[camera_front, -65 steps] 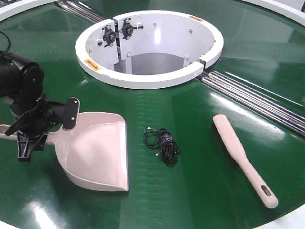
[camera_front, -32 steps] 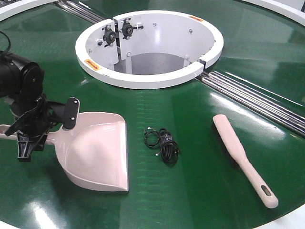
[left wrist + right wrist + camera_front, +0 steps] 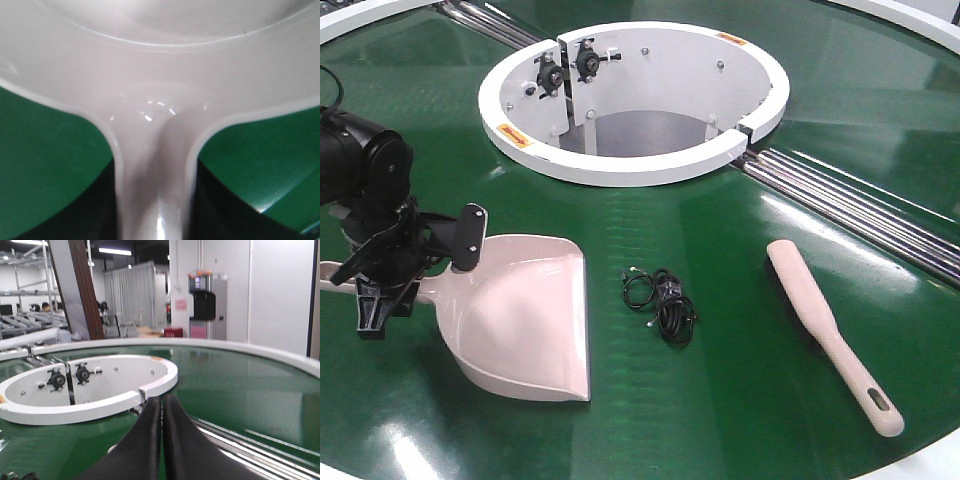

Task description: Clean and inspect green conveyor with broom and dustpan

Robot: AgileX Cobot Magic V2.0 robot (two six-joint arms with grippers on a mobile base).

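On my left wrist feed the left jaws are sitting either side of the dustpan's (image 3: 155, 100) narrow handle neck, showing as dark shapes hugging both edges at the bottom of the frame. They are actually pinching it, not only straddling it. The right jaws are pressed together with nothing between them, hanging above the surface and looking across at the white centre ring (image 3: 75, 410).

I am judging the job as barely begun. The dustpan is lying flat on the green conveyor (image 3: 670, 220) at the lower left of the front view. The broom (image 3: 820, 320) is lying untouched at the lower right, with no arm near it. A small tangle of black cable (image 3: 661, 301) is resting on the belt between them, nearer the dustpan. Nothing is showing inside the pan. As I am reading it, picking up the broom, sweeping that tangle in and looking over the belt are all remaining.

The dustpan's long axis is running roughly left to right across the frame, with its handle reaching the left edge and its wide flat mouth facing right toward the cable. The broom's long axis is running diagonally, with the bristle head at the upper-left end and the slotted handle end pointing toward the lower right corner.
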